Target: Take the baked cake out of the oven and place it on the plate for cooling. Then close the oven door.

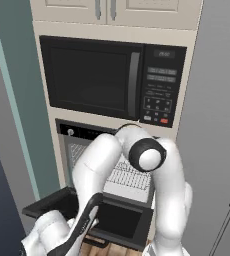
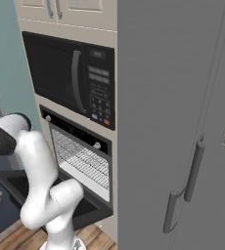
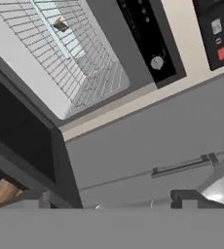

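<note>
Oven (image 2: 80,156) door (image 1: 119,220) down, racks (image 3: 60,53) showing; microwave (image 1: 112,80) above, wood floor (image 2: 16,237) below; hand spread, holding nothing.

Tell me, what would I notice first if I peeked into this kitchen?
Probably the big white robot arm bending in front of the oven. The oven door hangs wide open, lying flat, so you can see the silver wire racks inside. Right above it sits a black microwave with a keypad, and a tall grey cabinet stands beside them.
</note>
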Available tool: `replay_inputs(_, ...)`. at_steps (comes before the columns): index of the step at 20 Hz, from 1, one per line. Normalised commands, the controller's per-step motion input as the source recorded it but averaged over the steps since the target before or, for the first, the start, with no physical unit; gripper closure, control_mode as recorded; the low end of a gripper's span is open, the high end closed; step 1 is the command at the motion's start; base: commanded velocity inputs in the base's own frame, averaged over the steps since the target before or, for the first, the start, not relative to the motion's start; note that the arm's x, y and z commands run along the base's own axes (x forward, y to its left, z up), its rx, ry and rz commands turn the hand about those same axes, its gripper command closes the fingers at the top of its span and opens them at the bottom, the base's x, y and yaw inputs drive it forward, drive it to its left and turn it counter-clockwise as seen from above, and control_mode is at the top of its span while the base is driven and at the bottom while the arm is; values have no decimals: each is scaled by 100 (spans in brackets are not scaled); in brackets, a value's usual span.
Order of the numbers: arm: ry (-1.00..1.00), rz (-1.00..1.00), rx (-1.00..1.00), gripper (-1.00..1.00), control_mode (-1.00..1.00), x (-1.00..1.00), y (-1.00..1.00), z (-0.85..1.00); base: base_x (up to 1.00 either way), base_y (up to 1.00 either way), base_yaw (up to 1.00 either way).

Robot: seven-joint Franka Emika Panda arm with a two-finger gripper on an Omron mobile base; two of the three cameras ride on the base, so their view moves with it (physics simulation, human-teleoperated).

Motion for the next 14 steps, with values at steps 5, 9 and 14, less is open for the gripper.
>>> replay_inputs(5,39,-9,26,-100,-100,28,-98,100,0,0,0)
replay_inputs(9,47,-13,18,-100,-100,77,-83,73,0,0,0)
replay_inputs(14,38,-9,0,-100,-100,100,-54,-24,0,0,0)
